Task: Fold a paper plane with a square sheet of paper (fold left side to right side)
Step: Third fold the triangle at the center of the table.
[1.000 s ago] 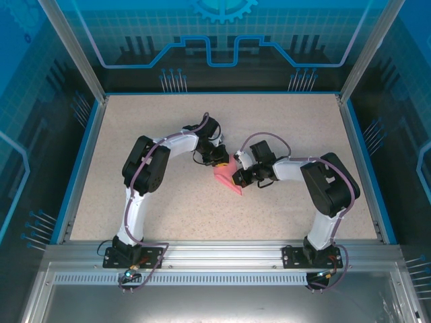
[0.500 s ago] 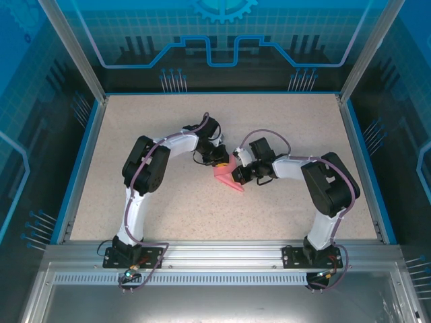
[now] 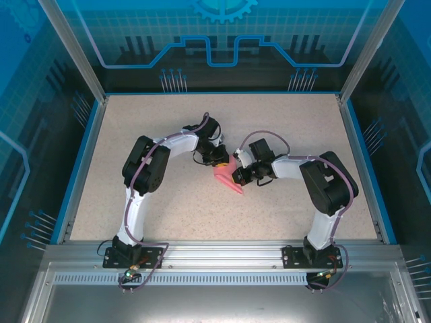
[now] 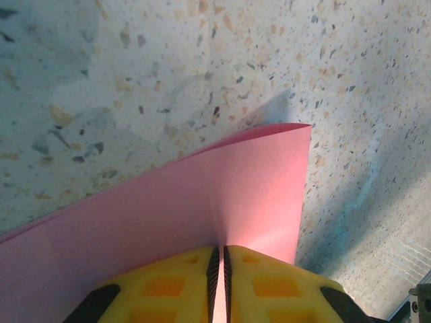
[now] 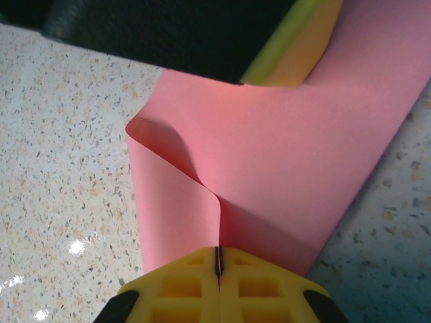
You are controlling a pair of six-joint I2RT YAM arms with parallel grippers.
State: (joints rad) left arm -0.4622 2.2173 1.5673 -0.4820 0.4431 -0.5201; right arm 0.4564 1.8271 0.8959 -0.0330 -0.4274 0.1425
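Over the table (image 3: 155, 128), the square sheet of paper (image 4: 202, 202) stays buckled as the right fingers (image 5: 259, 282) are holding still near the left fingers (image 4: 262, 282), both pairs clamped shut on its edges. The left-to-right fold is seemingly proceeding, calling next for matching edges.

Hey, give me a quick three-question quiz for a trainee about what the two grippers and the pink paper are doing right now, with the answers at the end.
1. True or false: the left gripper hangs open above the pink paper.
2. What is the right gripper shut on? A: the pink paper. B: a white cup. C: nothing.
3. In the right wrist view, does the paper lie flat on the table, or does it curl up?
Key: 1. False; it is shut on the paper. 2. A. 3. It curls up, in a soft loop beside the gripper.
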